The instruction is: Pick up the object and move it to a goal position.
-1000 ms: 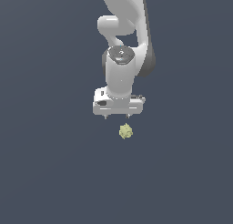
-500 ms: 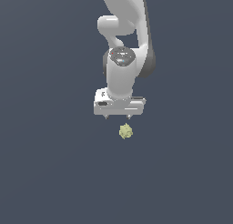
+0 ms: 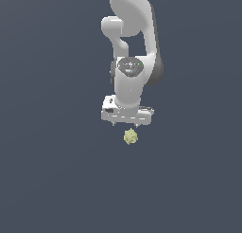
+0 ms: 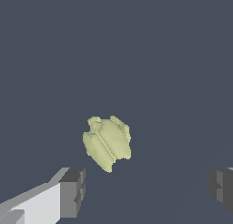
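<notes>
The object point(image 3: 130, 137) is a small lumpy pale yellow-green thing lying on the dark surface. In the exterior view my white gripper point(image 3: 125, 125) hangs just above it and slightly toward that view's left. In the wrist view the object point(image 4: 107, 142) shows as a ribbed lump ahead of the gap between the two grey fingertips point(image 4: 73, 192), nearer to one of them. My gripper point(image 4: 148, 187) is open wide and holds nothing. It does not touch the object.
A plain dark grey-blue surface point(image 3: 52, 170) fills both views. The white arm point(image 3: 132, 47) rises above the gripper.
The gripper has moved slightly down toward the object. The object has not moved.
</notes>
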You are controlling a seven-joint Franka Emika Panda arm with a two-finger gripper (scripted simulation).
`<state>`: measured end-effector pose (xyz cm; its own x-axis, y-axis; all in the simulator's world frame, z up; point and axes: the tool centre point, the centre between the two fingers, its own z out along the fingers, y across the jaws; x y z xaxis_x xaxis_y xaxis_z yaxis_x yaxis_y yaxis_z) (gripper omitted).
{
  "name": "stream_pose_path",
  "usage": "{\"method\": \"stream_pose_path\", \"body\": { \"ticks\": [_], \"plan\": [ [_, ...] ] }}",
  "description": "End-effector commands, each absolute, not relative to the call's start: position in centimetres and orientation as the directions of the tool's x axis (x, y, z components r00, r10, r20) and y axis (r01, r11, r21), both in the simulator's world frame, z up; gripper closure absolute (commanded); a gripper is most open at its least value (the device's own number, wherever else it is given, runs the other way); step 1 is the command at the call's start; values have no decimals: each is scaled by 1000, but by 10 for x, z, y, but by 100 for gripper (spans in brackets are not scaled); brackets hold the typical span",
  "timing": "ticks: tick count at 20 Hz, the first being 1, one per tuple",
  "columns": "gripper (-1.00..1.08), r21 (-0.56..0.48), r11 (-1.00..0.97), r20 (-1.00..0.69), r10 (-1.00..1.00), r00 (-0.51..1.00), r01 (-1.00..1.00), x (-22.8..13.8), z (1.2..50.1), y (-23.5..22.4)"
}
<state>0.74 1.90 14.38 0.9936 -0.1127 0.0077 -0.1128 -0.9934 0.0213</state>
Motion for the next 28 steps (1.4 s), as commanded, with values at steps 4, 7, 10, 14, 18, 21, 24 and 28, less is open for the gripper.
{"method": "stream_pose_path", "body": {
  "ticks": [4, 7, 10, 14, 18, 21, 24, 28],
  "plan": [
    [-92, 11, -970, 6, -241, 970, -241, 8, 125, 31],
    [-92, 7, -951, 5, -308, 951, -308, 8, 115, 37],
    [-92, 4, -932, 3, -362, 932, -362, 8, 106, 42],
    [-92, 2, -909, 1, -416, 909, -416, 8, 98, 47],
    [-92, 1, -893, 0, -449, 893, -449, 7, 93, 50],
    [-92, 0, -887, 0, -462, 887, -462, 7, 91, 51],
    [-92, 0, -888, 0, -460, 888, -460, 7, 91, 51],
    [-92, 0, -888, 0, -460, 888, -460, 7, 84, 51]
  ]
}}
